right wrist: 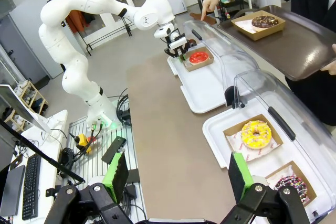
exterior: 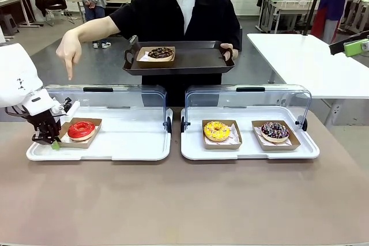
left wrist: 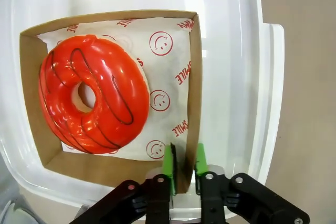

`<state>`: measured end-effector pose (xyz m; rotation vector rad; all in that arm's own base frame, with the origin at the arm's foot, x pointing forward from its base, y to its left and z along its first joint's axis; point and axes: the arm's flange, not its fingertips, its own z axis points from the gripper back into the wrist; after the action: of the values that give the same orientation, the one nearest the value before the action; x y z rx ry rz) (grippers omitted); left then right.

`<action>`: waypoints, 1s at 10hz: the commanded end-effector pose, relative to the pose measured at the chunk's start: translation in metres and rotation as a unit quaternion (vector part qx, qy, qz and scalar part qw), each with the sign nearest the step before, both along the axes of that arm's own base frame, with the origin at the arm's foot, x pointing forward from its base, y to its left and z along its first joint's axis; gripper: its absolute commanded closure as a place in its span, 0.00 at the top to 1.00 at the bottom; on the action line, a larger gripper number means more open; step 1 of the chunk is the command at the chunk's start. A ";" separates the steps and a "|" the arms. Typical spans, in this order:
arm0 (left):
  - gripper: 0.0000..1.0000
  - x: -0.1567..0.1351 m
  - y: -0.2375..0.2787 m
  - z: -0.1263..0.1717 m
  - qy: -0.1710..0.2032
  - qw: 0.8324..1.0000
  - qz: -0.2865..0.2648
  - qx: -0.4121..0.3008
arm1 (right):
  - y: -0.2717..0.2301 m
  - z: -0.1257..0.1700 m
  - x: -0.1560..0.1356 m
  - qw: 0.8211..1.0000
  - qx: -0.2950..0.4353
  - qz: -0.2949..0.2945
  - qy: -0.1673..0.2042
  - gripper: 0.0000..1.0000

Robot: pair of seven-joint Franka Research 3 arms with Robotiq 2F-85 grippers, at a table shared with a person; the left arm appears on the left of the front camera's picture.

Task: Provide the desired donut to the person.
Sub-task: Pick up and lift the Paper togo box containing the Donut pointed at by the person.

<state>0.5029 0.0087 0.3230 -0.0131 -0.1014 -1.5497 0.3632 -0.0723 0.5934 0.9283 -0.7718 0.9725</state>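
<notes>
left hand (left wrist: pixel 184 157): pads closing on the side wall of the cardboard tray (left wrist: pixel 195 77), wall between them
cardboard tray: held the red donut (left wrist: pixel 94 95) on printed paper; hand was closing on it at the 5 o'clock corner in wrist view
red donut: dark stripes, sat inside its tray, not touched by the pads
white tray (exterior: pixel 115 142): carried the cardboard tray at its 9 o'clock end, clear lid (exterior: pixel 115 99) raised behind
right hand (right wrist: pixel 178 166): fingers spread wide, nothing between, above the counter (exterior: pixel 173 200)
second white tray (exterior: pixel 305 151): at 3 o'clock of the first, with yellow donut (exterior: pixel 217 131) and dark sprinkled donut (exterior: pixel 275 131) in own cardboard trays
person (exterior: pixel 173 15): at 12 o'clock across the counter, pointing hand (exterior: pixel 69 53) aimed down over the red donut's side
dark tray (exterior: pixel 190 61): held by the person, chocolate donut (exterior: pixel 160 53) on it
</notes>
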 end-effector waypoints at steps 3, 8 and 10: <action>0.00 0.005 0.004 0.002 0.010 1.000 0.007 -0.016 | 0.001 0.001 0.000 1.000 0.007 0.004 -0.005 1.00; 0.00 -0.032 -0.007 0.055 0.073 0.997 -0.016 -0.005 | 0.001 0.001 0.000 1.000 0.007 0.004 -0.005 1.00; 0.00 -0.067 -0.013 0.090 0.102 0.994 -0.025 -0.008 | 0.001 0.001 0.000 1.000 0.007 0.004 -0.005 1.00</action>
<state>0.4557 -0.0015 0.3934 -0.1818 0.0140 -1.5845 0.3633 -0.0723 0.5932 0.9287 -0.7712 0.9722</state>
